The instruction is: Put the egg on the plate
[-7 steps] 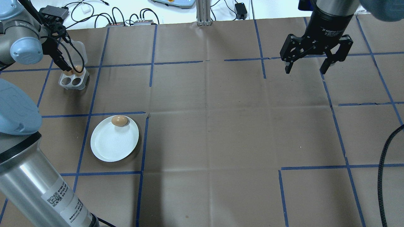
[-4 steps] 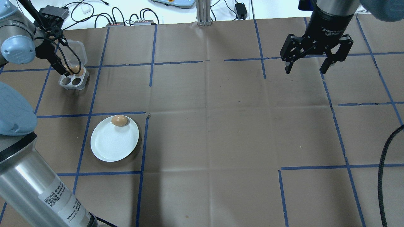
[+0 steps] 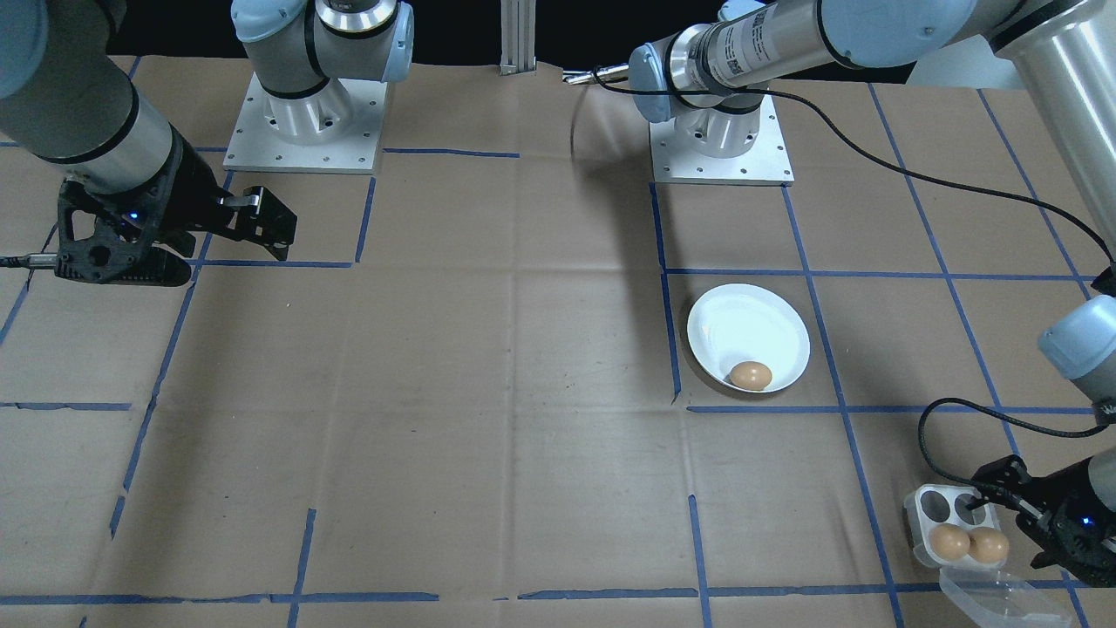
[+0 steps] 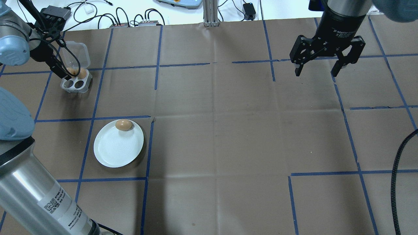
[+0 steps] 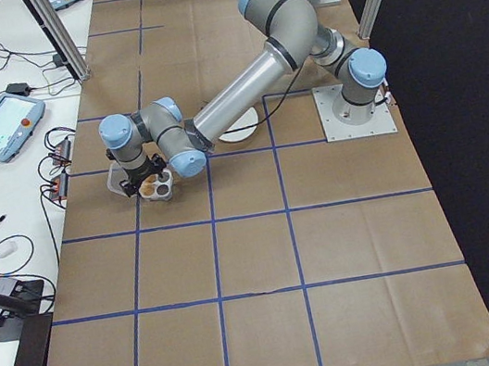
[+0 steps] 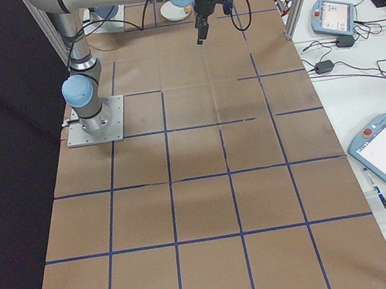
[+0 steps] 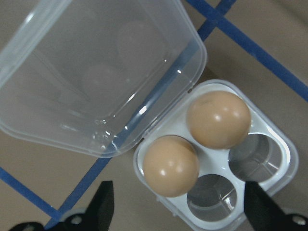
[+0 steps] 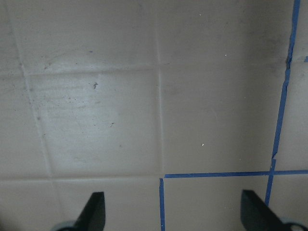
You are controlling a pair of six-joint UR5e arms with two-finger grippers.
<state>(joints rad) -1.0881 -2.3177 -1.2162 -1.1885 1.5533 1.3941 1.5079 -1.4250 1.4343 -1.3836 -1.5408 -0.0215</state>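
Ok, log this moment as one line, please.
left gripper: open above small white four-cup egg tray, two brown eggs inside | right gripper: open, idle | round white plate: one brown egg

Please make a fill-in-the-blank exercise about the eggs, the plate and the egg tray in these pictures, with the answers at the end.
1. The round white plate holds ___ brown egg.
2. The small square white egg tray has four cups, and ___ of them are empty.
3. The tray's clear plastic lid is ___.
4. The left gripper hangs above the tray with its jaws ___.

Answers: one; two; open; open
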